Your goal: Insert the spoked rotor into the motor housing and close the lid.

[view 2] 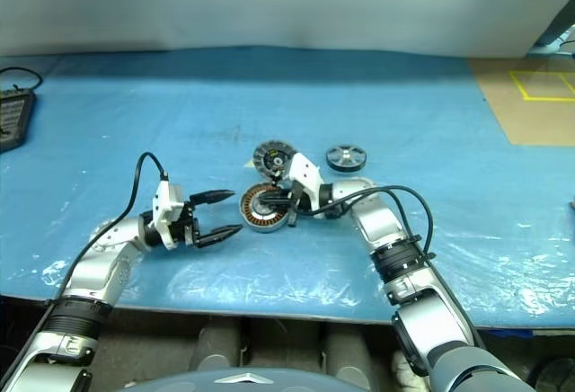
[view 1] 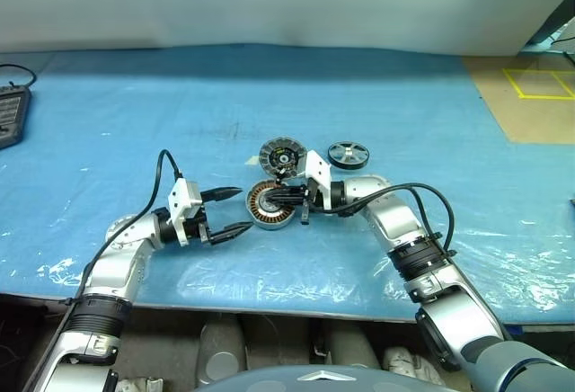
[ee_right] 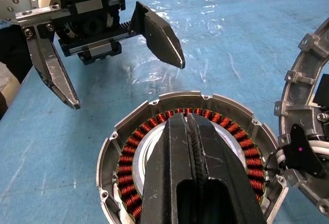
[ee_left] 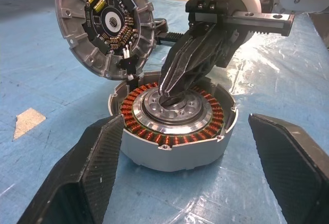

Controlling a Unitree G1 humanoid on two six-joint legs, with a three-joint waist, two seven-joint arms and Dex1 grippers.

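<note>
The motor housing lies on the blue cover, its copper windings showing around a central hole. Over that hole my right gripper is shut, nothing between its fingers; its tips are at the rim of the hole. The lid stands tilted on edge just behind the housing, joined to it by wires, its circuit side facing my left gripper. To the left of the housing my left gripper is open and level, clear of it. The spoked rotor lies flat behind my right wrist.
A dark device with a cable sits at the table's far left. At the far right, beyond the blue cover, is a brown surface with yellow tape. The table's front edge runs just below both arms.
</note>
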